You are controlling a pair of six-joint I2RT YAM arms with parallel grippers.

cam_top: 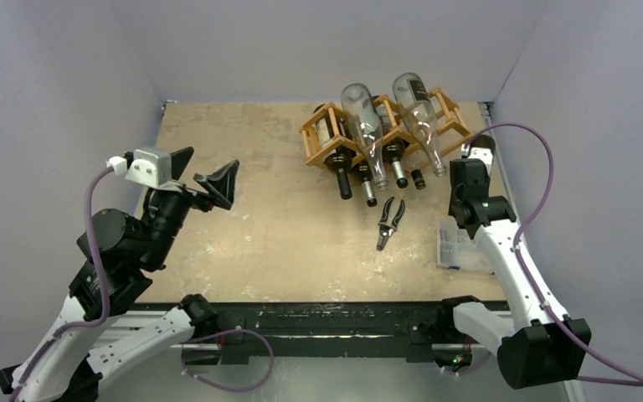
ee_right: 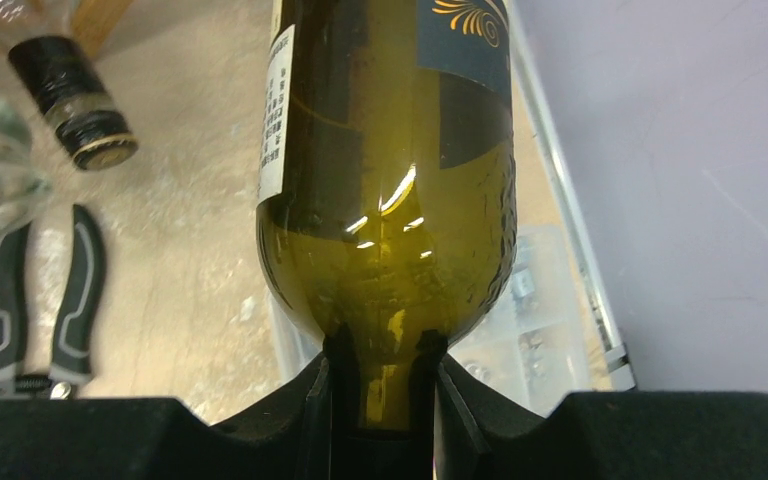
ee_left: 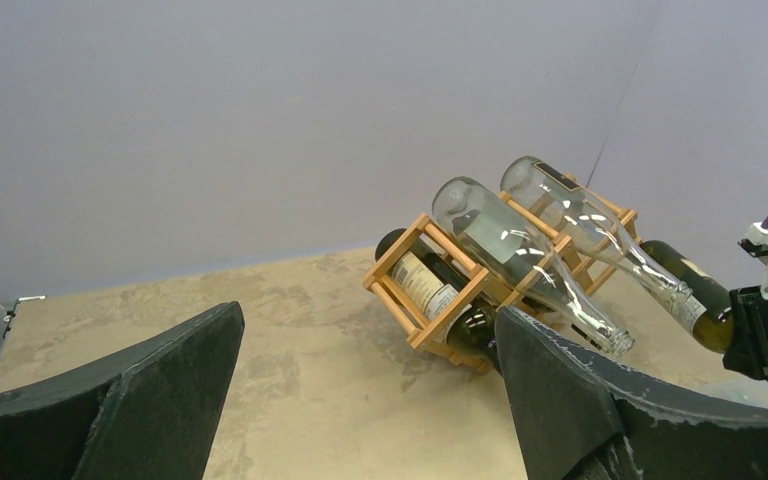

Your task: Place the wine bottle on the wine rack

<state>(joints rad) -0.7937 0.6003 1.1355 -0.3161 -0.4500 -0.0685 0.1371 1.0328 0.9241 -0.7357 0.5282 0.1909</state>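
One bottle (ee_right: 390, 180) pinched at neck by right fingers (ee_right: 305, 415), held near right end of rack (ee_left: 453, 243). Left fingers (ee_left: 160, 390) spread, idle. Transport step. Next: align with free cell, slide in.

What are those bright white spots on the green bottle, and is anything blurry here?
Right wrist view: they are reflected light on the shoulder of the wine bottle, above the right gripper clamping its neck; the pliers look slightly soft. Left wrist view: pale reflections streak the clear bottles on the wine rack. Top external view: even light, faint shadows.
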